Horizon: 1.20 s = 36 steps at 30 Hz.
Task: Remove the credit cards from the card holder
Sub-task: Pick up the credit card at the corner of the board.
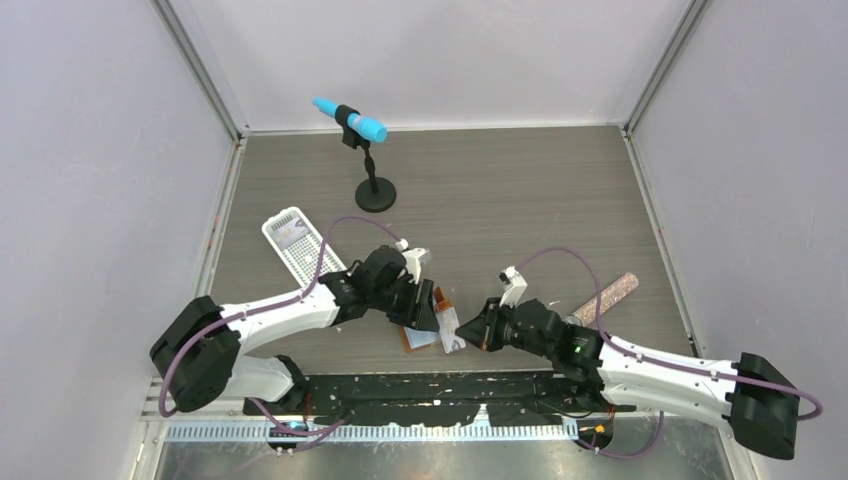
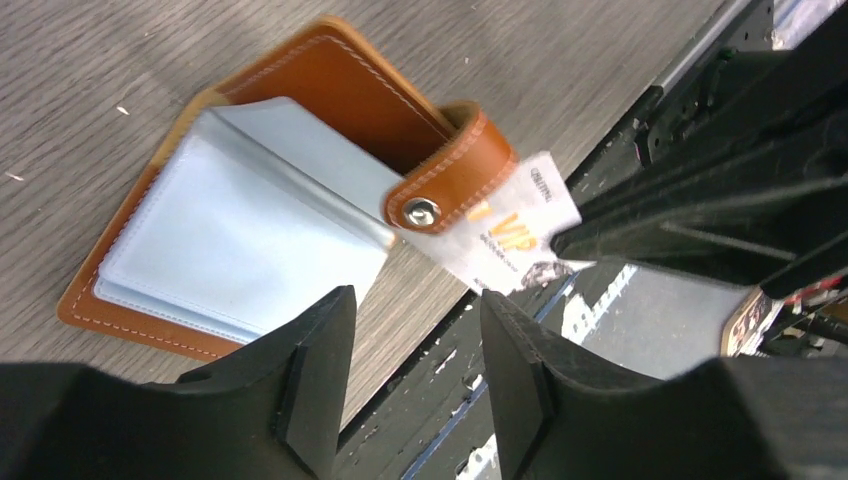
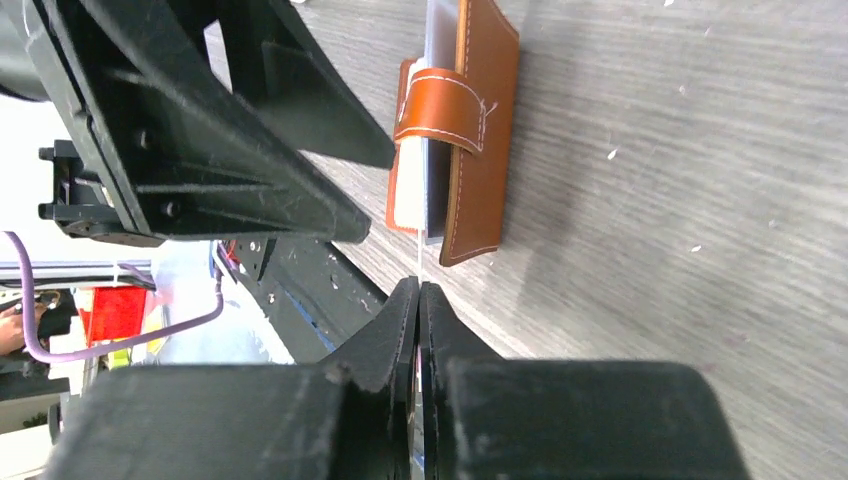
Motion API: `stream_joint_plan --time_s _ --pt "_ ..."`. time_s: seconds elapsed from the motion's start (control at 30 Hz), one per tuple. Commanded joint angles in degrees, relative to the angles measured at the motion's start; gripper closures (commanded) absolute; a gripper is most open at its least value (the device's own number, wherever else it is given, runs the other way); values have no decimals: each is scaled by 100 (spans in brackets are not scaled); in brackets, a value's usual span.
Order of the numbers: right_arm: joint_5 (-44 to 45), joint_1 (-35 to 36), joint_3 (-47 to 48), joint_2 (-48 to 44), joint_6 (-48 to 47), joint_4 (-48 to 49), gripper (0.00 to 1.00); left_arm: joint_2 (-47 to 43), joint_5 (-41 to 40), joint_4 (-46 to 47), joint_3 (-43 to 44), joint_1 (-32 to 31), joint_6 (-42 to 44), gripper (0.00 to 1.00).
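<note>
Right hand (image 3: 418,292) closed, pinching credit card (image 2: 510,238)

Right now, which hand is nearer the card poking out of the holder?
Right: the right hand pinches the card by its edge. The left hand hangs open over the holder, off the card.

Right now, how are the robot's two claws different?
The left gripper is open, its fingers apart with nothing between them; the right gripper is shut, pinching a pale card by its edge. The left gripper looks down on the open brown wallet; the right gripper faces it low, from the side. Both are black and close to the wallet.
</note>
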Motion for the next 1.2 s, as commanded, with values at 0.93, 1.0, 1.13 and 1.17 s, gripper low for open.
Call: stream_joint_plan --time_s 0.93,1.0,1.13,1.17 --pt "-3815 -1183 823 327 -2191 277 95 -856 2138 -53 114 362 865 56" --pt "-3797 -1183 851 365 -2180 323 95 -890 2338 87 37 365 769 58" --pt "-3790 -1183 934 483 -2192 351 95 -1021 2513 265 -120 359 609 61" --pt "-3795 -1183 957 528 -2198 356 95 -1046 2527 271 -134 362 588 65"
